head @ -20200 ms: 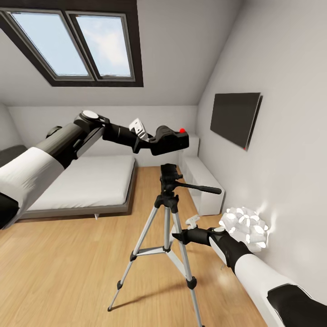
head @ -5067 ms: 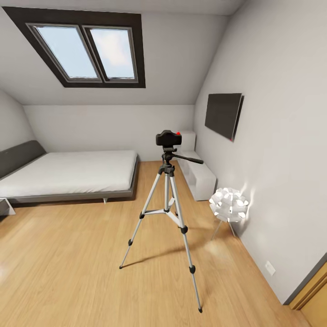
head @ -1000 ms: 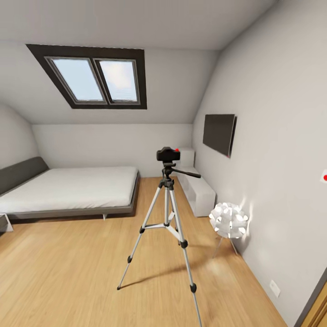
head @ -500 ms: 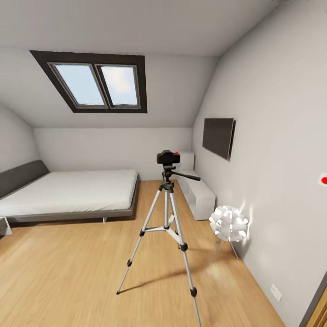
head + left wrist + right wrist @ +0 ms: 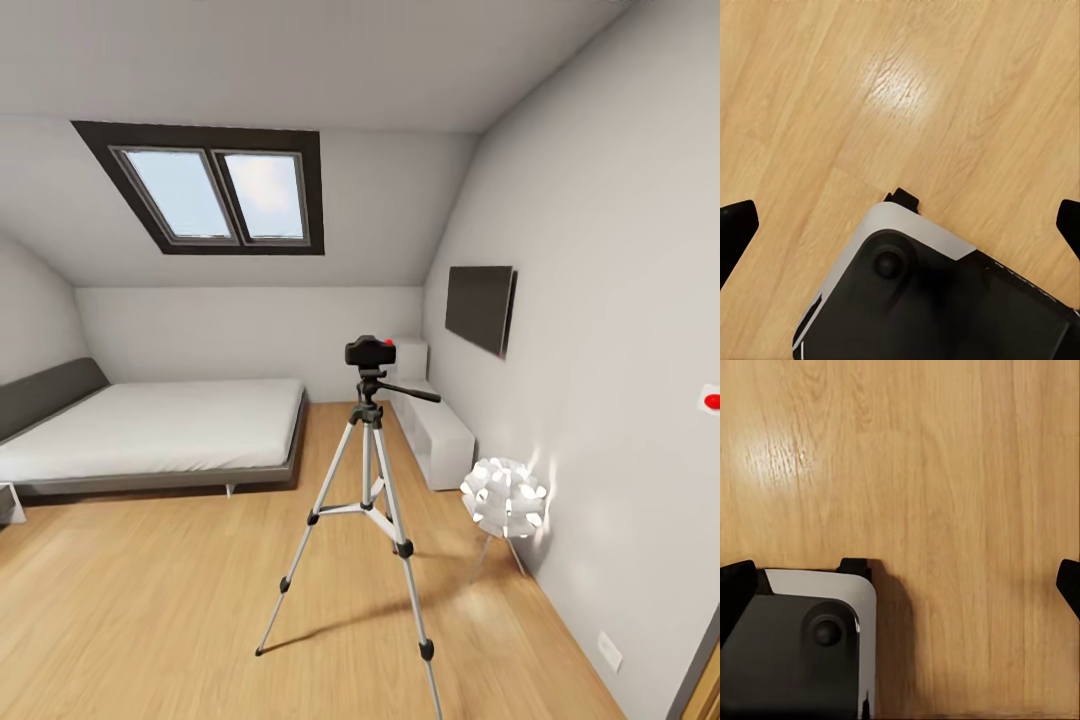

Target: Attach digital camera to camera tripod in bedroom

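Your small black boxy digital camera point(image 5: 370, 351) sits atop the tall silver-legged camera tripod point(image 5: 365, 492); with both grippers' fingers spread apart and empty, rolling your base near could topple it.
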